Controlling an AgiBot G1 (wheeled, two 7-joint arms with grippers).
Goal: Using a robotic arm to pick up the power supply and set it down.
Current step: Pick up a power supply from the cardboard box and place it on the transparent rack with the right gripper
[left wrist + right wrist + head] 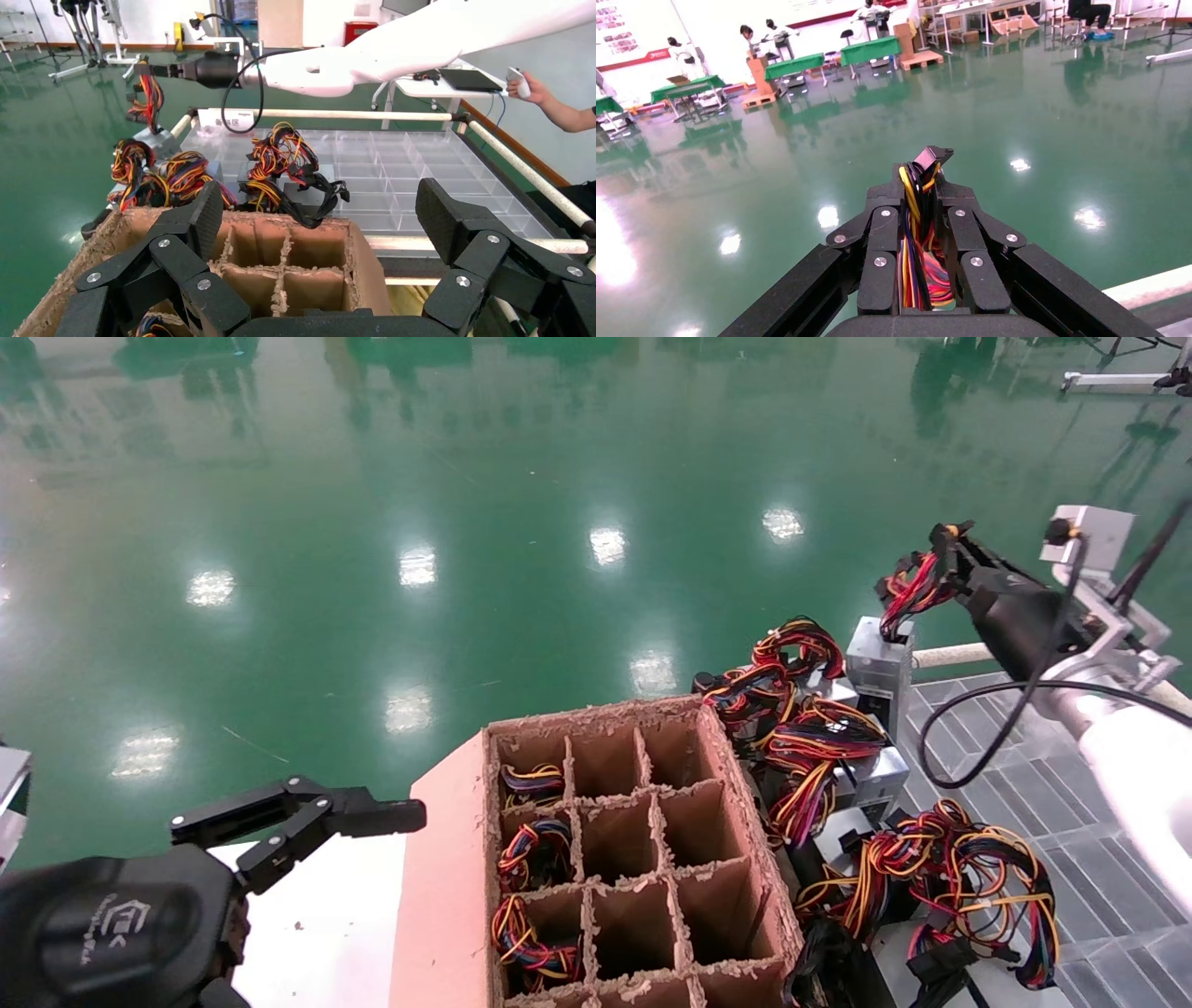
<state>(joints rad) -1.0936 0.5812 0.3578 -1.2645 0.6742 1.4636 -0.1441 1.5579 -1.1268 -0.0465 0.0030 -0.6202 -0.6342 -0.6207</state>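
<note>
The left hand (307, 817) waited open, just left of the cardboard box (633, 859). Right of that box, the right hand (936, 570) pinched the wires of the power supply (880, 663), which hung lifted above the pile. Picking up looked done; setting down was left.

Glossy green floor (466, 523) spreads wide, ceiling lights glinting off it. Far back, green-covered tables (870, 50) and cardboard boxes (759, 70) line a white wall (722, 21), with people (747, 33) standing among them.
</note>
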